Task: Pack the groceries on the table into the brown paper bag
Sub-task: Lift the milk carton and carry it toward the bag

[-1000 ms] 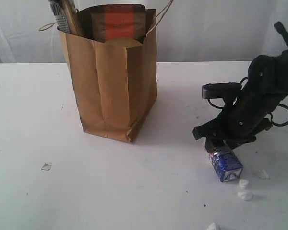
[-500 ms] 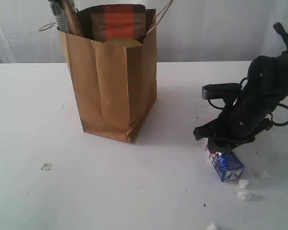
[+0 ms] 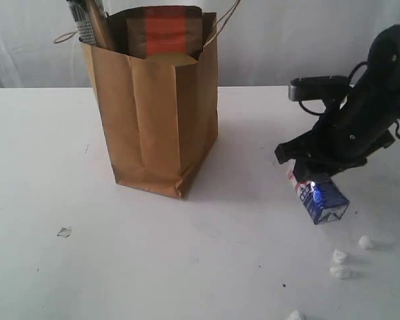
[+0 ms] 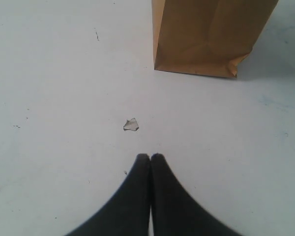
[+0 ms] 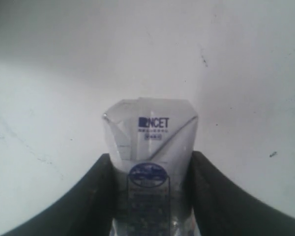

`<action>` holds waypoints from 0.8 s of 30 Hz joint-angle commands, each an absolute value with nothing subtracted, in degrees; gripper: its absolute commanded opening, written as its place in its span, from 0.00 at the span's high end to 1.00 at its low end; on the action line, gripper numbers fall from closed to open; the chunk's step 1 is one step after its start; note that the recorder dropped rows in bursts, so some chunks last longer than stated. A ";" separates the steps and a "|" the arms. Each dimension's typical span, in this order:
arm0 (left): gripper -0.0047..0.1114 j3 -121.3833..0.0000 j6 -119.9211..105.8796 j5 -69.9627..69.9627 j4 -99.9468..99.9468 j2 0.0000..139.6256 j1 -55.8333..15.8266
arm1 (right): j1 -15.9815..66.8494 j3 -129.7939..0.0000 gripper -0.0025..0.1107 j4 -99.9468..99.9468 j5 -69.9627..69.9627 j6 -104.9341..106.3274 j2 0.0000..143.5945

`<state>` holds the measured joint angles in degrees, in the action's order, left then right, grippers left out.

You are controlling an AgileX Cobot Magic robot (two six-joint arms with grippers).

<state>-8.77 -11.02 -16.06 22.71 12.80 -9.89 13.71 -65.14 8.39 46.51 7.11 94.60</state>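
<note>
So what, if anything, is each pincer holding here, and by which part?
The right pincer clamps the small blue-white carton across two opposite sides, folded end sticking out past the fingertips. The left pincer is shut, empty.

A wide, flat white table (image 3: 153,267) filled the lower part of the exterior view, and its far edge ran level across the frame. The surface was matte, with faint dark specks. Behind the far edge hung a pale white backdrop (image 3: 287,40) with soft vertical folds, like cloth. Lighting was even and diffuse. Shadows on the surface were light grey and soft-edged.
</note>
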 commanded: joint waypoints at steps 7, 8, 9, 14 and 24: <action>0.96 -8.59 -10.71 -16.20 23.05 12.42 -10.09 | 13.34 -74.50 0.83 8.06 52.71 7.71 81.58; 0.96 -8.59 -10.71 -16.20 23.05 12.42 -10.09 | 13.34 -75.77 0.83 8.06 52.58 7.71 80.14; 0.96 -8.59 -10.71 -16.20 23.05 12.42 -10.09 | 13.34 -76.79 0.83 8.06 52.26 7.71 79.04; 0.96 -8.59 -10.71 -16.20 23.05 12.42 -10.09 | 13.34 -81.85 0.83 8.15 45.70 7.29 73.95; 0.96 -8.59 -10.71 -16.20 23.05 12.42 -10.09 | 14.25 -86.85 0.83 34.70 29.99 15.86 75.41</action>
<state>-8.77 -11.02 -16.06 22.71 12.80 -9.89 13.71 -86.08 25.92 34.91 10.92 74.42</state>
